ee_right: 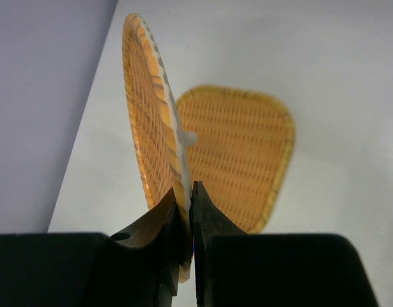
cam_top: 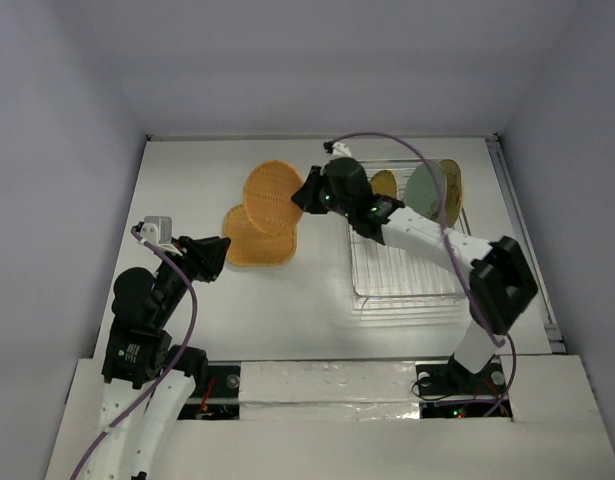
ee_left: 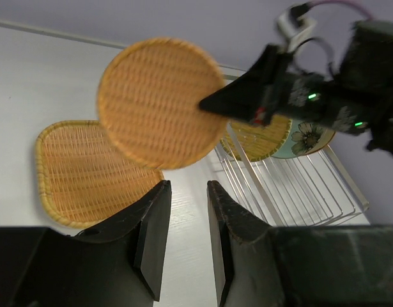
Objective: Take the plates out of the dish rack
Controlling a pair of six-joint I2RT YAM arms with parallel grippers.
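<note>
The left arm [cam_top: 147, 330] sits folded by the near-left corner of the table [cam_top: 287, 320]. Its left gripper [cam_top: 219, 252] points rightward, fingers parted by a narrow gap with nothing between them. It seems to hang clear of the surface, though height is hard to judge. The right arm [cam_top: 427, 232] rises from the near-right edge, elbow high, forearm stretching left toward mid-table. There the right gripper [ee_right: 184, 192] pinches the rim of a round woven plate [ee_right: 148, 109], held on edge.

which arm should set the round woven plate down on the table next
Right: the right gripper pinches the round woven plate by its rim, close to the square woven plate. The left gripper is open and empty.
</note>
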